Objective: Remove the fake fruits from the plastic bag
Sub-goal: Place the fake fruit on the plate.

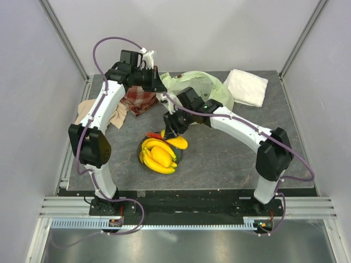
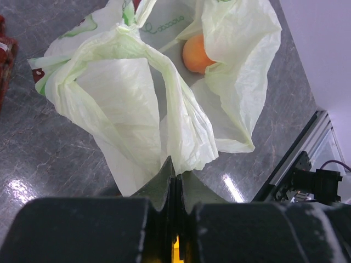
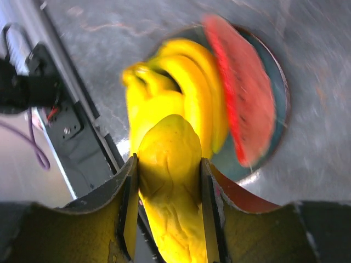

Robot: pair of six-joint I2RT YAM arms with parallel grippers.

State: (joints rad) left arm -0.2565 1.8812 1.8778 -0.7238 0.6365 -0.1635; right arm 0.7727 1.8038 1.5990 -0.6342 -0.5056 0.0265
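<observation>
My right gripper (image 1: pixel 174 133) is shut on a yellow oblong fruit (image 3: pixel 170 186) and holds it just above the dark plate (image 1: pixel 179 157). The plate (image 3: pixel 281 118) holds a banana bunch (image 3: pixel 186 82), another yellow fruit (image 1: pixel 160 156) and a red watermelon slice (image 3: pixel 244 104). My left gripper (image 1: pixel 157 86) is shut on a fold of the pale yellow-green plastic bag (image 2: pixel 120 93) at the back of the table. The bag (image 1: pixel 200 83) gapes open. An orange peach (image 2: pixel 196 55) lies inside it.
A folded white towel (image 1: pixel 247 86) lies at the back right. A red checked cloth (image 1: pixel 140 101) and a beige cloth (image 1: pixel 118 116) lie at the back left under the left arm. An aluminium rail (image 2: pixel 299 159) runs along the table's edge.
</observation>
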